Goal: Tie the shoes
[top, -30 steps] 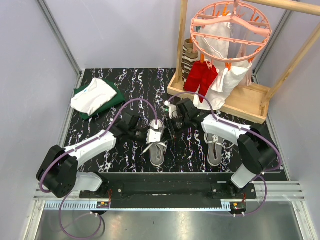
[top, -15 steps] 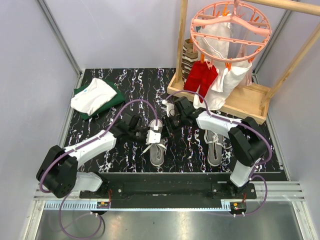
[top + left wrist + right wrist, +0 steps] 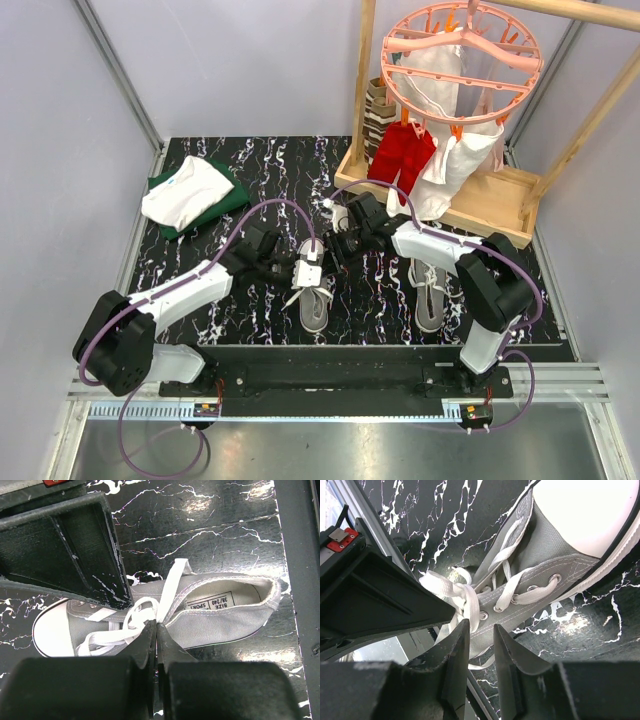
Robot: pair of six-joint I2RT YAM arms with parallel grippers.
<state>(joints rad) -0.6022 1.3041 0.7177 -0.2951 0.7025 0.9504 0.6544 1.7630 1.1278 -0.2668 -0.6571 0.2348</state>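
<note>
From above, my left claw (image 3: 303, 272) and right claw (image 3: 338, 250) met over the tongue of one grey shoe (image 3: 317, 305). Its partner (image 3: 430, 298) lay to that shoe's right (partly under my right arm), untouched.

In my left wrist view, the fingers were pressed together on the laces (image 3: 171, 587) above that shoe's eyelets.

In my right wrist view, the fingers stood slightly apart with nothing between them, beside a loose bunch of those laces. No finished bow showed, so I judged this shoe half-tied at best and the partner not begun.

Folded white and green clothes (image 3: 188, 192) at ten o'clock on black marble table (image 3: 290, 165) — wooden rack (image 3: 515, 188), pink peg hanger (image 3: 392, 45) at two o'clock.
</note>
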